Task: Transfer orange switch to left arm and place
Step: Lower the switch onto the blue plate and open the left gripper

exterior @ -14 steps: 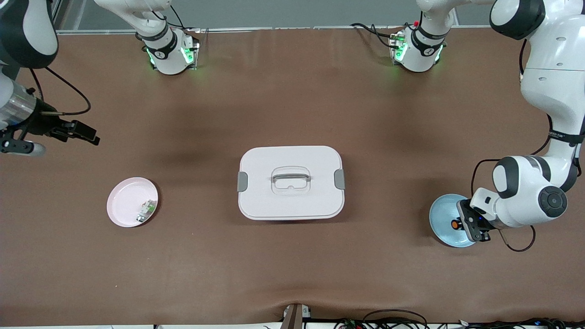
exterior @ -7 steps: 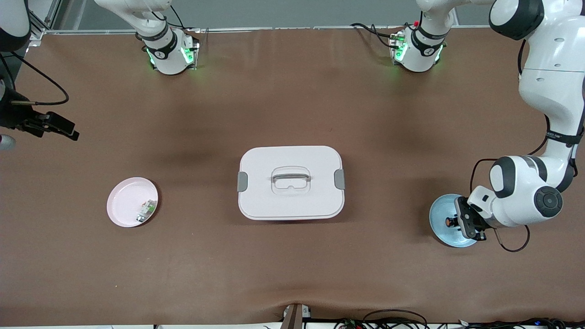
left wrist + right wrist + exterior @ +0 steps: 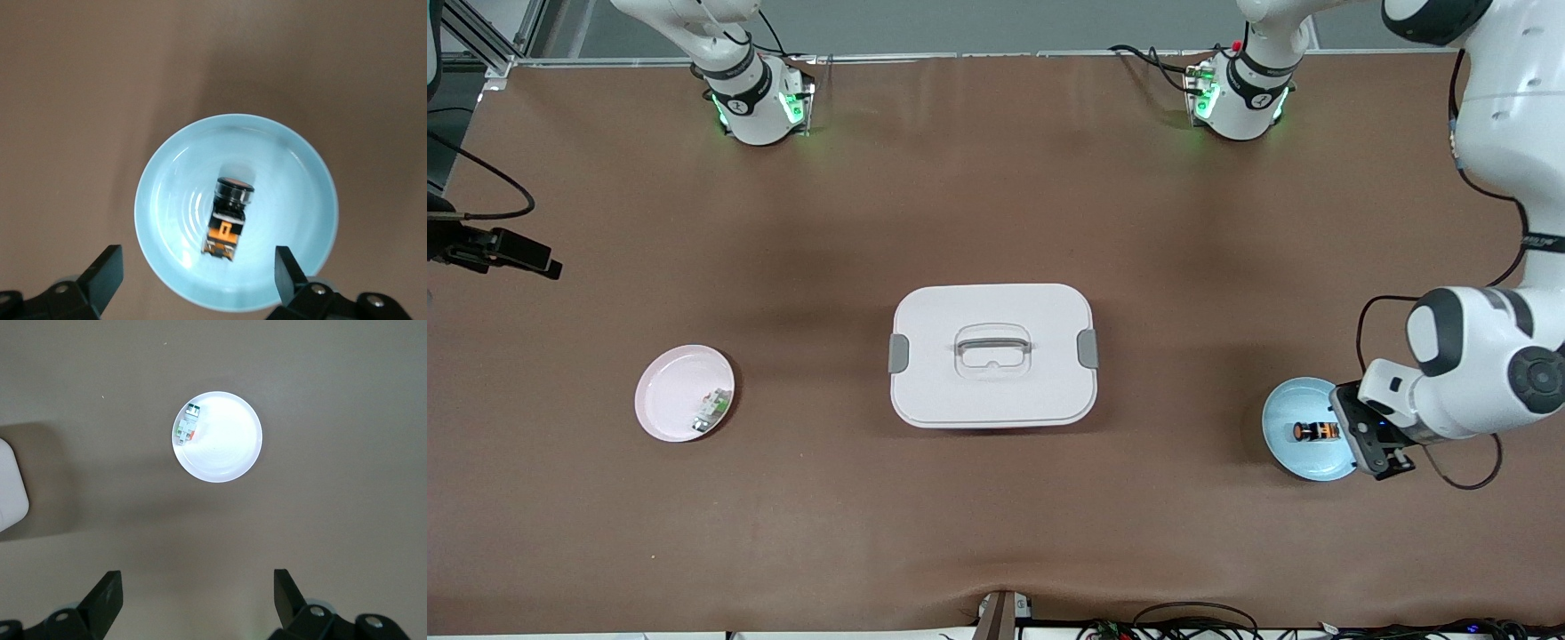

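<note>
Two grippers stood with fingers apart, holding nothing. The left gripper (image 3: 199,270) hung well above the blue plate (image 3: 1282,449) at the left arm's end of the table, its fingers (image 3: 107,270) spread over the plate's rim. The switch (image 3: 228,217) lay on its side in that plate, between and below the spread fingers, untouched. The right gripper (image 3: 198,592) hovered high over bare table at the right arm's end, near the pink plate (image 3: 667,418) with its white-and-green part (image 3: 711,408). The box (image 3: 992,355) sat mid-table, well apart from both grippers.

Brown table (image 3: 996,516) with box (image 3: 992,356), two plates (image 3: 683,393)
</note>
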Action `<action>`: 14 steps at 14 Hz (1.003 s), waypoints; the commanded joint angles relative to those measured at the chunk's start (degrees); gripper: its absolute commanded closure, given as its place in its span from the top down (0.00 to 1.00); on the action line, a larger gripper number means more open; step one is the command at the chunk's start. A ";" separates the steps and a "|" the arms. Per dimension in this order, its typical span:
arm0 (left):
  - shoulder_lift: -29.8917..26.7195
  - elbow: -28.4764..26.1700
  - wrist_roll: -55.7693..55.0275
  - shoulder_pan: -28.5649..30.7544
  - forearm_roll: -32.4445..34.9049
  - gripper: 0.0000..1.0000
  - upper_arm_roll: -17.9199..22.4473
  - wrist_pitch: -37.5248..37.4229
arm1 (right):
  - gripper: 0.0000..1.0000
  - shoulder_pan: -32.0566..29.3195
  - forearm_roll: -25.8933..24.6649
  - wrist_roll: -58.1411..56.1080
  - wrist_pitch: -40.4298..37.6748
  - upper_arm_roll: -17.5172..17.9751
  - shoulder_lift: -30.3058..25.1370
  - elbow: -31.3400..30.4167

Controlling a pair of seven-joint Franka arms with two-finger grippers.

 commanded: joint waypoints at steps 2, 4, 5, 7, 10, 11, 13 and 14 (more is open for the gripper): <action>-7.55 -1.51 -15.78 -0.19 -2.17 1.00 -1.02 -7.02 | 1.00 -1.32 -0.47 -1.04 -2.21 1.07 1.05 1.84; -10.10 -1.77 -25.45 0.24 -2.52 1.00 -2.33 -11.05 | 1.00 -1.84 -0.48 -5.32 -2.21 1.07 1.05 1.84; -11.15 -1.86 -29.68 0.25 -3.22 1.00 -2.42 -12.29 | 1.00 -1.93 -0.48 -6.31 -2.21 1.07 1.05 1.75; -13.09 -2.03 -38.90 -0.02 -4.02 1.00 -2.77 -14.14 | 1.00 -1.67 -0.48 -4.66 -2.39 1.07 1.05 1.31; -14.23 -1.86 -45.09 0.16 -3.76 1.00 -3.22 -15.73 | 1.00 -1.41 -0.83 -1.92 0.14 1.07 -0.70 -3.76; -15.02 -2.03 -45.62 0.51 -3.93 1.00 -3.13 -15.73 | 1.00 -1.41 -0.83 -1.92 2.86 1.07 -2.97 -7.01; -16.69 -1.86 -47.64 2.96 -4.19 1.00 -3.21 -16.17 | 1.00 -1.32 -0.83 -1.92 6.13 1.16 -5.88 -11.50; -17.48 -1.86 -49.91 3.23 -4.63 1.00 -3.22 -16.34 | 1.00 -1.41 -0.83 -1.92 6.22 1.08 -6.15 -11.87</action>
